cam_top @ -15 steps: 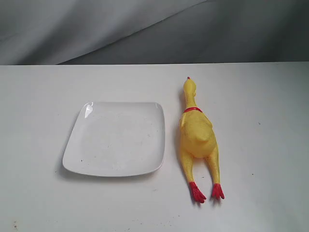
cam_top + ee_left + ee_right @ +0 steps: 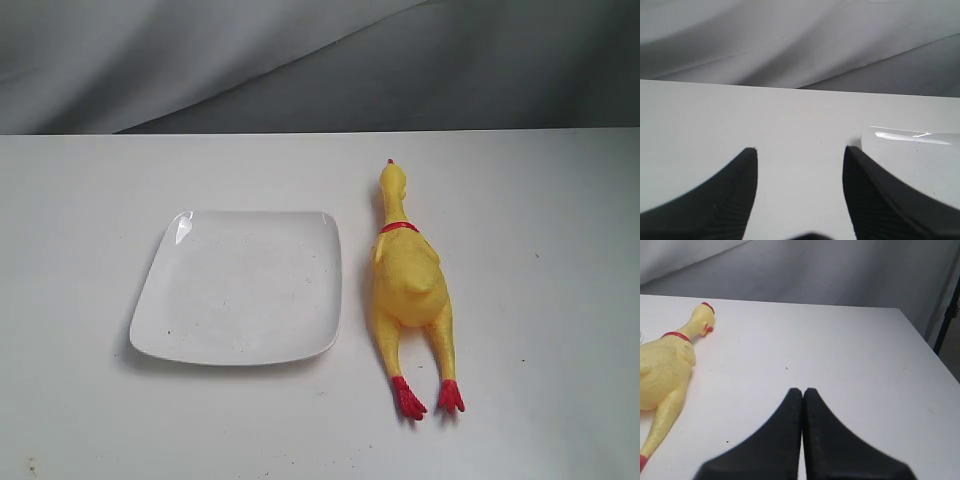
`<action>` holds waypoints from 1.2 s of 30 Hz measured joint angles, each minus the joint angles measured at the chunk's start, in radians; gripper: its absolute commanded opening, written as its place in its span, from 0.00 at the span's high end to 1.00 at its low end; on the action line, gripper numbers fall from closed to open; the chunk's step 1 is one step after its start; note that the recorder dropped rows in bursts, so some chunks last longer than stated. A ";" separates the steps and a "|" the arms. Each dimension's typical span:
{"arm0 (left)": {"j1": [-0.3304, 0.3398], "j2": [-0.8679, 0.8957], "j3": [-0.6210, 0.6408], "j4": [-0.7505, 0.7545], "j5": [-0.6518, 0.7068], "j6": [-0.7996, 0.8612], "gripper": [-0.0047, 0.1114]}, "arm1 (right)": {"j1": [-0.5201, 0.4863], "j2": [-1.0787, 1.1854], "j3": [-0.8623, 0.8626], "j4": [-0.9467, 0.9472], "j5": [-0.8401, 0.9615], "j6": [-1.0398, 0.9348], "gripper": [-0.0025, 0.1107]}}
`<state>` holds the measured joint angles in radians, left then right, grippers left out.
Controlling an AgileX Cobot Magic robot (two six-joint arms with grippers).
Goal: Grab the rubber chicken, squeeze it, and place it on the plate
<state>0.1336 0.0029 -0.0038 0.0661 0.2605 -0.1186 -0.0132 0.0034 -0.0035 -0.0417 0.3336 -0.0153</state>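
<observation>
The yellow rubber chicken (image 2: 408, 285) lies flat on the white table, head toward the back, red feet toward the front, just right of the white square plate (image 2: 160, 325). Neither arm shows in the exterior view. In the left wrist view my left gripper (image 2: 801, 150) is open over bare table, with a corner of the plate (image 2: 920, 150) beside one finger. In the right wrist view my right gripper (image 2: 802, 390) is shut with nothing between its fingers; the chicken (image 2: 665, 370) lies off to one side, apart from it.
A grey cloth backdrop (image 2: 300, 60) hangs behind the table's far edge. The table's right edge (image 2: 912, 325) and a dark stand (image 2: 947, 315) beyond it show in the right wrist view.
</observation>
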 measured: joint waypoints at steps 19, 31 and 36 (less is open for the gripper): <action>0.000 0.000 0.000 0.000 0.000 0.000 0.53 | 0.000 0.000 0.000 0.000 -0.644 0.000 0.98; 0.000 0.000 0.000 0.000 0.000 0.000 0.53 | 0.000 -0.002 0.000 0.000 -0.955 0.327 0.98; 0.000 0.000 0.000 0.000 0.000 0.000 0.53 | 0.000 -0.003 0.000 0.002 -1.039 0.581 0.98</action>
<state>0.1336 0.0029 -0.0038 0.0661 0.2605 -0.1186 -0.0132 0.0000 -0.0035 -0.0397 -0.7059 0.5653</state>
